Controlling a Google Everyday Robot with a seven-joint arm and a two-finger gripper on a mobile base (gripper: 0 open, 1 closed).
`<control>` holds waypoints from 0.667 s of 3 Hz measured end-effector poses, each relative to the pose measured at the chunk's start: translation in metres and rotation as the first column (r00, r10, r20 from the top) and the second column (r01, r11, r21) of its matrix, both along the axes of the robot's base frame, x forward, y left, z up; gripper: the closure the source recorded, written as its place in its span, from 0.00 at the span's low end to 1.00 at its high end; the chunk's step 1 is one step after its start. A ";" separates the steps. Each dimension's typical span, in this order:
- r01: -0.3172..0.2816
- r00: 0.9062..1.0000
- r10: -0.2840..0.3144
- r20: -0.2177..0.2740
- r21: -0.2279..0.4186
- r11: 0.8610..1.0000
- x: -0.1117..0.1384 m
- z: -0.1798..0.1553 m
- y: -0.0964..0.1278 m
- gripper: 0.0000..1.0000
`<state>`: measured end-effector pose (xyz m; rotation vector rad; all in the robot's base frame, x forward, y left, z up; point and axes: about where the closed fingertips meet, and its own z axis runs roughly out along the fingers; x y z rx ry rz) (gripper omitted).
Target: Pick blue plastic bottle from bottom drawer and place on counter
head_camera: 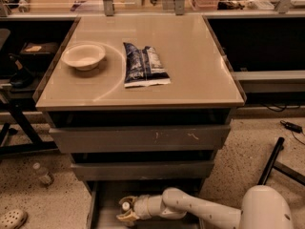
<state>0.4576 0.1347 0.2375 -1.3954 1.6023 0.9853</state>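
The small, light, slippery bluish plastic bottle (125,206) is clamped mid-body (below the cap) by the closed-jawed gripper (127,214) in the grey bottom drawer (108,195).

You have the claw (126,214) down in the open bottom drawer (107,197), right at the blue plastic bottle (126,206), whose white cap shows at its tip. Up on the tabletop (190,66) sit 2 things: a beige bowl (84,56) at left, and a dark-blue pouch (144,65) lying flat near it.
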 end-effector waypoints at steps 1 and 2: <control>0.017 1.000 -0.017 -0.014 0.017 1.000 0.000 0.012 -0.002 1.00; 0.072 0.997 -0.071 -0.035 0.027 0.997 0.006 0.047 -0.012 1.00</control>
